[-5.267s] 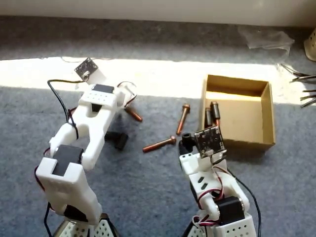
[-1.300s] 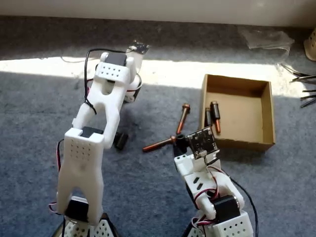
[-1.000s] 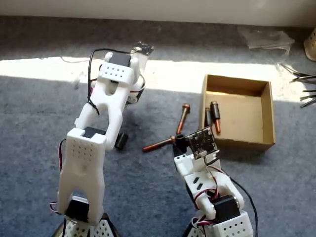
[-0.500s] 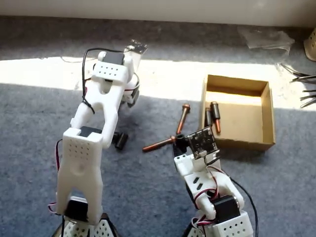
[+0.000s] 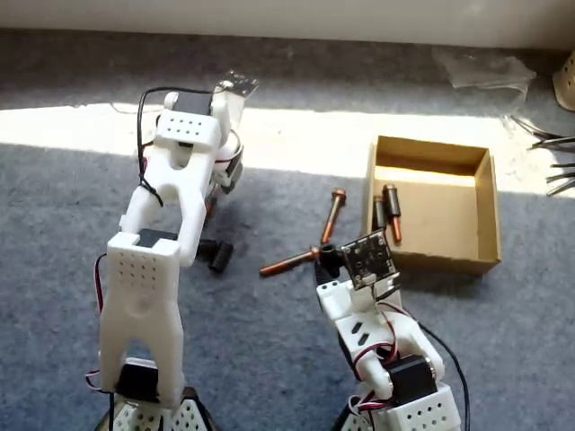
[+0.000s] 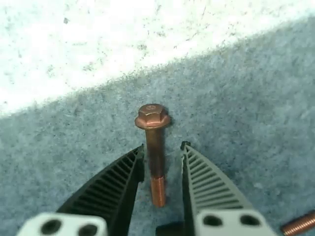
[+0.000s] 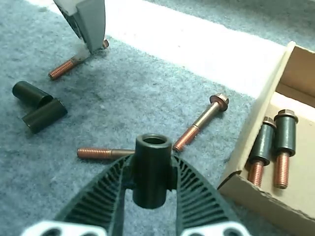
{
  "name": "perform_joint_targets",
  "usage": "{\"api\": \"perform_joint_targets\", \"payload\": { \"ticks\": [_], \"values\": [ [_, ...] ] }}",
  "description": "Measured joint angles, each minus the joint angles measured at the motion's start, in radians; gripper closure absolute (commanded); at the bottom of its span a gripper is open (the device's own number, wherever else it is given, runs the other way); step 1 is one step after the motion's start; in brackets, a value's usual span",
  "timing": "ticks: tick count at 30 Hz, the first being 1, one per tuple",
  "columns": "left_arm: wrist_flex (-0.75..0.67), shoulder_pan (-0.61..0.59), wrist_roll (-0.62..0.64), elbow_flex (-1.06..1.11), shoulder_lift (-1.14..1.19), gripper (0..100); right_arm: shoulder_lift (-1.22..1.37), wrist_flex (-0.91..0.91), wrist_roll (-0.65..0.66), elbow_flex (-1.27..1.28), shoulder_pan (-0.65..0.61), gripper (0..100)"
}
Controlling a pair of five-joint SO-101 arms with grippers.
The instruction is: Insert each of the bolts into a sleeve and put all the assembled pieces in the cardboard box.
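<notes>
"Where's the left end effector (image 6: 162, 146)?"

"Upper left in the high view. Its fingers are spread either side of a copper bolt (image 6: 152, 118) lying on the grey counter (image 6: 246, 98), with a gap showing on one side."

"And the right one?"

"The right end effector (image 7: 151, 167) sits low centre, pinching a dark sleeve (image 7: 151, 179) upright. Two loose bolts (image 5: 334, 214) lie just beyond it."

"The cardboard box (image 5: 440, 215)?"

"Right of centre, with two assembled pieces (image 7: 284, 130) lying inside along its left wall. Two spare sleeves (image 7: 37, 105) lie touching, left of centre."
</notes>
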Motion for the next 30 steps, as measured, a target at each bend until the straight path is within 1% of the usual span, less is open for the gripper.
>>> {"api": "perform_joint_targets", "payload": {
  "ticks": [3,7,12,15,19,21,25,30],
  "values": [
    [0.0,-0.003,0.0,-0.002,0.043,88,0.0,0.0,0.0,0.0,0.0,99.4],
    [-0.046,-0.003,-0.002,-0.002,0.1,88,0.0,0.0,0.0,0.0,0.0,99.4],
    [-0.058,-0.003,-0.003,-0.011,0.104,88,0.0,0.0,0.003,0.0,0.0,99.4],
    [-0.064,-0.003,-0.003,-0.015,0.106,88,0.0,0.0,0.032,0.0,0.0,99.4],
    [-0.071,-0.003,-0.005,-0.038,0.107,88,0.0,0.0,0.04,0.0,0.0,99.4],
    [-0.08,-0.003,-0.005,-0.038,0.109,90,0.0,0.0,0.043,0.0,0.0,99.4],
    [-0.092,0.002,-0.002,-0.038,0.117,98,0.0,0.0,0.046,0.0,0.0,99.4],
    [-0.092,0.003,0.0,-0.038,0.117,99,0.0,0.0,0.046,0.0,0.0,99.4]
  ]
}}
